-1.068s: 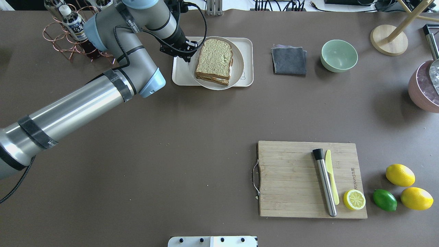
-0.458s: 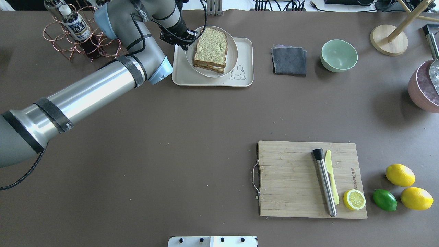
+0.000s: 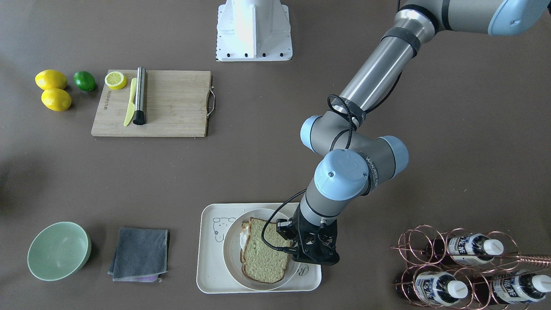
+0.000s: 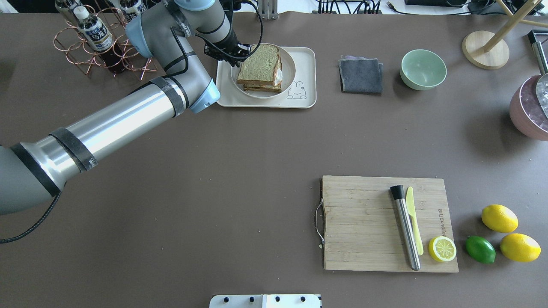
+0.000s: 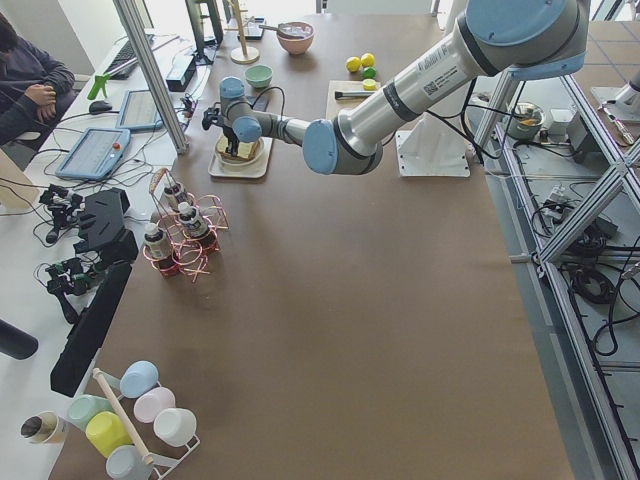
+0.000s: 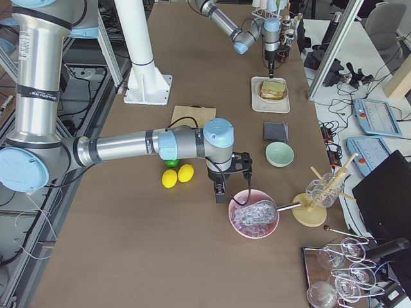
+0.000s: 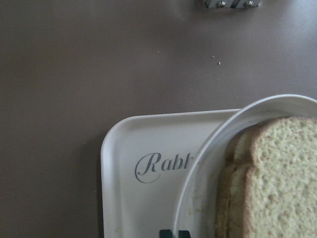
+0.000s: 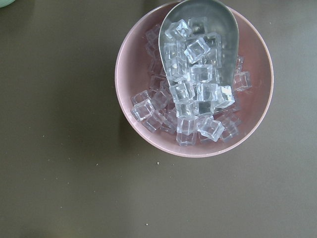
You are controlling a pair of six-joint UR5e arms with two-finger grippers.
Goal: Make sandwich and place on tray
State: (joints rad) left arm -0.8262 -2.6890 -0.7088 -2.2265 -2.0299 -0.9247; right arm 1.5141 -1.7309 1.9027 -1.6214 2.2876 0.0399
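On the tray (image 4: 226, 96): plate (image 4: 289, 75) with built sandwich (image 4: 259, 66), seemingly set down. Left gripper (image 4: 233, 60) opening around plate rim, fingers narrow; release begun. Right gripper (image 6: 219, 194), far from tray: fingers' state untellable.

You see the left arm (image 4: 111, 122) as a brushed-silver tube wrapped with black tape bands (image 4: 72, 147), grey joints (image 3: 344, 142) with round pale-blue caps (image 3: 342, 174); a thin black cable (image 3: 330, 104) loops down to the black left pincer (image 3: 313, 252).
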